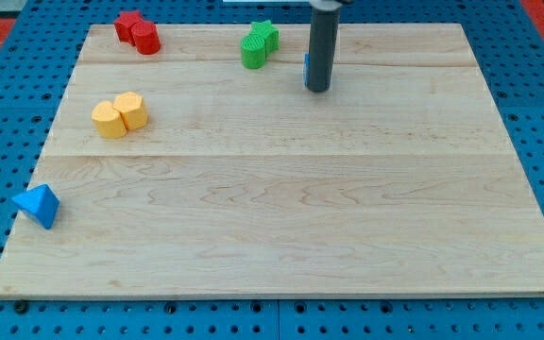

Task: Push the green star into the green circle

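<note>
The green star [265, 34] sits near the view's top, just left of centre, touching the green circle [253, 51], which lies at its lower left. My tip [317, 90] rests on the wooden board to the right of both green blocks, a short gap away. A blue block [306, 66] peeks out from behind the left side of the rod; its shape is hidden.
Two red blocks [137, 31] sit together at the top left. Two yellow blocks [120, 114] sit together at the left. A blue triangular block [37, 205] lies at the board's lower left edge. The board [281, 208] rests on a blue pegboard.
</note>
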